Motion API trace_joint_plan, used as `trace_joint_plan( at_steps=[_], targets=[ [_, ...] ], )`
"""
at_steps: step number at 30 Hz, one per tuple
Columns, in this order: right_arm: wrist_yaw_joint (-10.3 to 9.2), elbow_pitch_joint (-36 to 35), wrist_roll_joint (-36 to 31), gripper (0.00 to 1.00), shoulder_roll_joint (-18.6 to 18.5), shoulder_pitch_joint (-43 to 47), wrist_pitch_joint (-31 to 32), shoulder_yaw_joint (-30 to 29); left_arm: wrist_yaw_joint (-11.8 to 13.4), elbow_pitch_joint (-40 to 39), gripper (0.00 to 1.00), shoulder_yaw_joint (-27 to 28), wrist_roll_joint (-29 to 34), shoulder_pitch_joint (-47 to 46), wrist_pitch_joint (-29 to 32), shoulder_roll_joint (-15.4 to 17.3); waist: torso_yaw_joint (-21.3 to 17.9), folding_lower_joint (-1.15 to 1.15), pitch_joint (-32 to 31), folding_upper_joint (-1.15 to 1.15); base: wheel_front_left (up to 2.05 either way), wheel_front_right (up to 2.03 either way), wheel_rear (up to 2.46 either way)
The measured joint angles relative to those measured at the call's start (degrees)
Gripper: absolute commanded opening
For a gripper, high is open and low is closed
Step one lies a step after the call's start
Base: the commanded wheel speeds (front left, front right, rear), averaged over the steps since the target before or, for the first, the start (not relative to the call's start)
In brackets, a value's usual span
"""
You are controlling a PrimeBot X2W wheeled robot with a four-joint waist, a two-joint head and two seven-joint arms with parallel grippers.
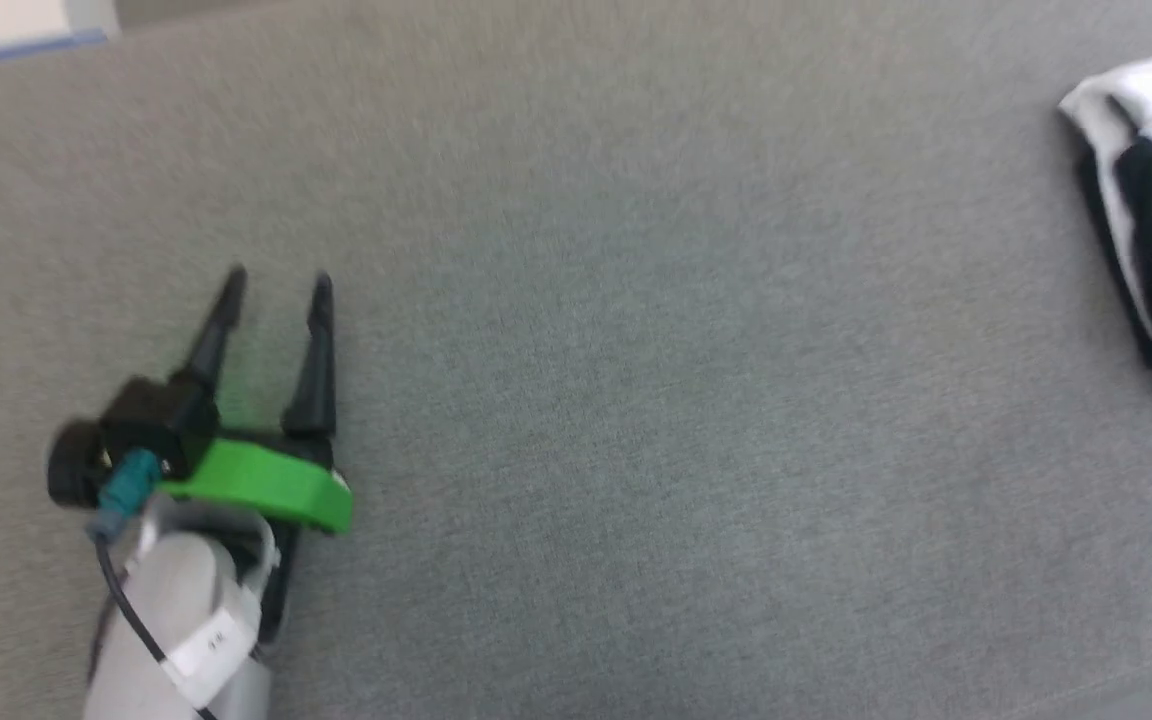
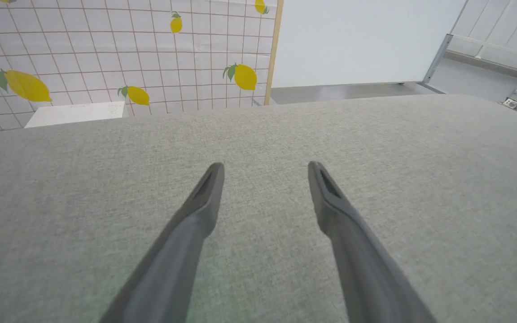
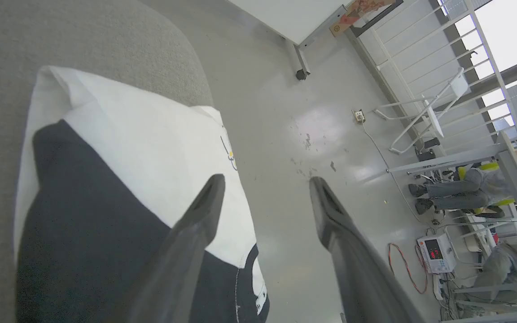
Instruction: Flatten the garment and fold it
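Bearing the garment (image 3: 151, 134), the grey fabric surface (image 1: 636, 400) borders glossy floor (image 3: 281, 112); left gripper (image 1: 279, 277) and right gripper (image 3: 265, 179) spread.

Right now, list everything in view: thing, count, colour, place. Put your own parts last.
shirt: one, white and black, at the surface's right end
surface: one, grey fabric, under the shirt
screen: one, white with yellow lemons, beyond the surface
floor: one, pale grey, beside the surface
meter: one, white with red digits, on the floor
person: one, grey trousers, seated far off
left gripper: one, black fingers, open over bare surface
right gripper: one, dark fingers, open above the shirt's edge
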Motion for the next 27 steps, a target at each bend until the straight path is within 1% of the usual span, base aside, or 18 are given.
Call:
trace_joint_plan(
  at_steps=[4, 7, 11, 13, 16, 19, 22, 25, 27],
  targets=[
    [0.0, -1.72, 4.76, 1.0, 2.05, 3.94, -3.26, 0.0, 0.01, 2.55, 1.0, -0.08, -1.03, 3.1, -0.54, -1.29, 0.61, -0.01, -4.9, 0.0, 0.0, 0.0, 0.0],
    [0.0, -5.39, 8.83, 1.0, 4.49, 8.23, -5.38, 0.6, 0.08, 3.57, 1.0, -0.23, -1.09, 4.97, -0.63, -2.12, 1.28, -0.01, -8.61, 0.0, 0.0, 0.0, 0.0],
    [0.0, -12.82, 14.74, 1.0, 7.3, 15.04, -7.86, 2.69, 0.85, 3.98, 1.0, 0.1, -1.2, 6.71, -0.64, -3.44, 2.64, -0.01, -13.29, 0.0, 0.0, 0.0, 0.0],
    [0.0, -17.66, 17.56, 1.0, 8.46, 18.64, -8.9, 3.72, 1.25, 3.65, 1.0, 0.33, -1.32, 7.15, -0.7, -3.98, 3.67, -0.01, -15.4, 0.0, 0.0, 0.0, 0.0],
    [0.0, -24.14, 20.8, 1.0, 10.69, 23.65, -10.01, 5.24, 1.25, 3.68, 1.0, 0.29, -1.52, 7.81, -0.81, -4.6, 5.6, -0.01, -17.71, 0.0, 0.0, 0.0, 0.0],
    [0.0, -29.86, 22.58, 1.0, 13.33, 28.43, -10.17, 6.56, 1.25, 3.81, 1.0, 0.1, -1.51, 9.06, -0.92, -5.02, 7.87, -0.01, -19.49, 0.0, 0.0, 0.0, 0.0],
    [-0.01, -33.77, 23.32, 1.0, 16.55, 32.2, -10.58, 7.62, 1.49, 4.05, 1.0, 0.26, -1.52, 9.88, -0.93, -5.37, 10.07, -0.01, -21.08, 0.0, 0.0, 0.0, 0.0],
    [0.0, -36.01, 23.47, 1.0, 19.16, 34.87, -10.68, 9.01, 1.54, 4.35, 1.0, 0.41, -1.52, 10.26, -0.94, -5.55, 12.0, -0.01, -22.61, 0.0, 0.0, 0.0, 0.0],
    [0.0, -36.22, 23.45, 1.0, 19.8, 36.23, -10.79, 9.88, 1.56, 4.7, 1.0, 0.3, -1.53, 10.49, -0.94, -5.76, 13.2, -0.01, -23.45, 0.0, 0.0, 0.0, 0.0]
  ],
)
